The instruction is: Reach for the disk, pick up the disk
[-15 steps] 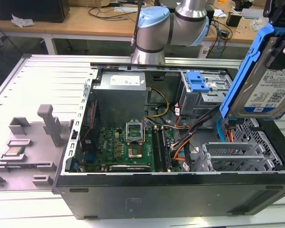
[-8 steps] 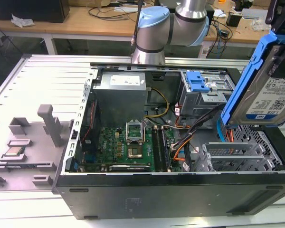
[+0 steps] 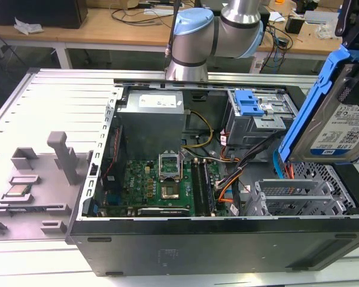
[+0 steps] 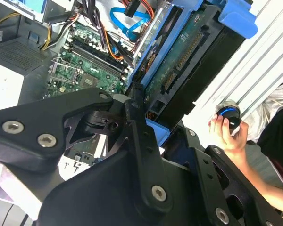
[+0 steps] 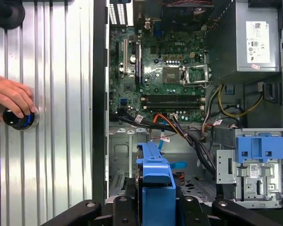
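The disk (image 3: 341, 116), a silver hard drive with a white-and-blue label in a bright blue bracket, hangs tilted in the air above the open computer case's corner at the exterior view's right. My gripper (image 5: 155, 207) is shut on it, the black fingers (image 4: 134, 113) clamping the blue bracket (image 5: 155, 174) from both sides. In the second wrist view the disk's green circuit-board underside (image 4: 179, 61) faces the camera. The gripper's dark body (image 3: 349, 21) shows above the disk in the exterior view.
Below lies the open computer case (image 3: 215, 239) with motherboard (image 3: 161, 185), power supply (image 3: 152, 119) and a grey drive cage with a blue latch (image 5: 258, 148). A person's hand (image 5: 12, 96) rests on a round knob on the slatted table. A grey fixture holds a CPU chip (image 3: 18, 190).
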`<state>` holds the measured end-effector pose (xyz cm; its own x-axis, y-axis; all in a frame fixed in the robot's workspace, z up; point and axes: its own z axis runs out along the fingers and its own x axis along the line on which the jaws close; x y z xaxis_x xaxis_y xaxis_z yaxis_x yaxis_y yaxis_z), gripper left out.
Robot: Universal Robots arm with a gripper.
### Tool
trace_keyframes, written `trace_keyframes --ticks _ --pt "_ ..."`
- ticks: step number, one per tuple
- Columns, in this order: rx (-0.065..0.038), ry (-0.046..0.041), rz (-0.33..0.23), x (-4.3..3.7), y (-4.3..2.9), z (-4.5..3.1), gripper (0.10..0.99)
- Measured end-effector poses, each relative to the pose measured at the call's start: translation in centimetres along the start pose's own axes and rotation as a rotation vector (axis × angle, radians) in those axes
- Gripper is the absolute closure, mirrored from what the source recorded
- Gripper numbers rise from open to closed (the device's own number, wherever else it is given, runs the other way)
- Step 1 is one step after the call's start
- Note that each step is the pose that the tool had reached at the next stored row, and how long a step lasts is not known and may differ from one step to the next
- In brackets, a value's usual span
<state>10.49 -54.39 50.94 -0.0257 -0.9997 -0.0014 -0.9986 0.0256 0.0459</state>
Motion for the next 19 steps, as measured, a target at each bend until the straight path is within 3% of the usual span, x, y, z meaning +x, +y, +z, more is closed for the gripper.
trace_keyframes --ticks 19 --pt "0.0 0.0001 0.0 1.25 -0.07 0.9 0.718"
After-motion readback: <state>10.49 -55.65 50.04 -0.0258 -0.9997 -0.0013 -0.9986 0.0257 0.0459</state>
